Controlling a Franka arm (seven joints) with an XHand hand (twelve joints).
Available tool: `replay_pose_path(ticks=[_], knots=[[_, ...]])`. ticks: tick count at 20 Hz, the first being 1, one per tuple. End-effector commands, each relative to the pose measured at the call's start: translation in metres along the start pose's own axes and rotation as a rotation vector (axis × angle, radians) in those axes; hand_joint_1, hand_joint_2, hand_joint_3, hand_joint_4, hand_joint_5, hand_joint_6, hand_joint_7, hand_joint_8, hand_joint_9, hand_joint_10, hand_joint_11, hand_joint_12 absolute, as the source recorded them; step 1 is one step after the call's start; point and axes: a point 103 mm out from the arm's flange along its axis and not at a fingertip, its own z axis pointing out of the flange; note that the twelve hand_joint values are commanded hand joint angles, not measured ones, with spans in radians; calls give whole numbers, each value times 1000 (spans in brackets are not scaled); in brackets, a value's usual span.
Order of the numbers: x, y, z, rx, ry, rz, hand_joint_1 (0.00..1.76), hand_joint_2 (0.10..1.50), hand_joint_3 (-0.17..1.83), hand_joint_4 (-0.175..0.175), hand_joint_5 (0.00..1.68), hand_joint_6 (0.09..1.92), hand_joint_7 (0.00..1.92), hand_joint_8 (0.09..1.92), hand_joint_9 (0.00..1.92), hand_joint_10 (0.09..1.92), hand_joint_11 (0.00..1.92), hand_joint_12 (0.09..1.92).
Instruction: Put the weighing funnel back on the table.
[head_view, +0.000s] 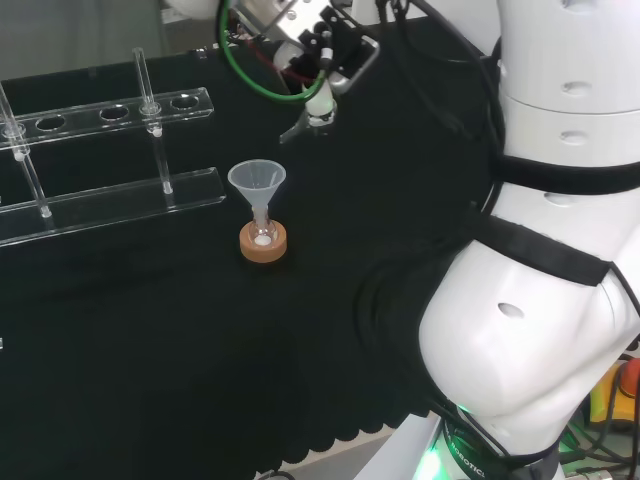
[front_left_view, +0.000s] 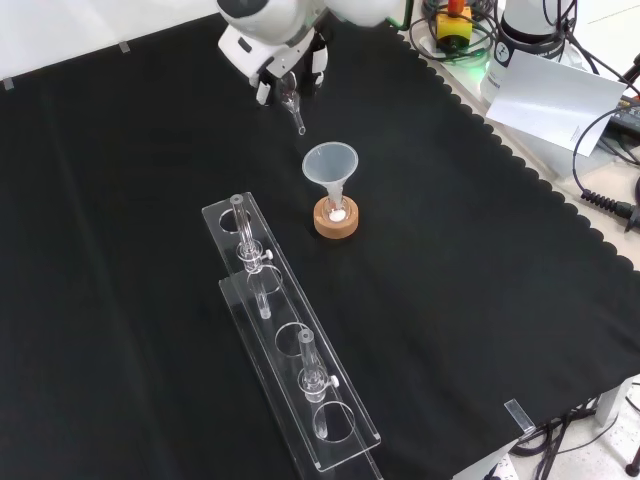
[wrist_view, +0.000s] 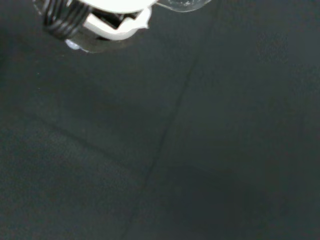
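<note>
Robot hand (front_left_view: 285, 62) raised over the far part of the black cloth (front_left_view: 120, 250), seen at the top of the front view. The fingers are drawn together and point downward, pinching the upper part of the weighing funnel (front_left_view: 293, 104). This is a small clear piece whose short stem hangs below the fingertips, tilted slightly toward the funnel (front_left_view: 330, 163). The stem's tip is well clear of the cloth. The funnel stands mouth up, near the held piece but apart from it, with its stem in a small flask (front_left_view: 337, 211) seated on a cork ring (front_left_view: 336, 224). In the head view the hand (head_view: 318, 60) lies beyond and to the right of the funnel (head_view: 257, 180), and the weighing funnel (head_view: 308, 122) projects beneath it. A clear test-tube rack (front_left_view: 290, 345) carrying two tubes stands nearer the front camera, well apart from the hand. The white arm link (head_view: 540, 330) occupies the right of the head view. In the wrist view a blurred white part of the hand (wrist_view: 117, 22) is seen over bare creased cloth (wrist_view: 200, 150).
</note>
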Motion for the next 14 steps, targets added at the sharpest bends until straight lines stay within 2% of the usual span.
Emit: replay_pose_path(ticks=[1,5,10,14], knots=[[-16,-2,25,-32,93,1,1107,704,699,87,1134,937,1128,539,1386,108,1054,900],[-22,-1,37,-48,127,5,1107,704,700,86,1133,938,1128,539,1385,107,1056,900],[-31,3,55,-115,211,5,1108,704,700,84,1133,940,1127,539,1385,106,1059,901],[-32,12,71,-135,248,-1,1109,703,701,82,1133,939,1127,540,1385,105,1059,901]])
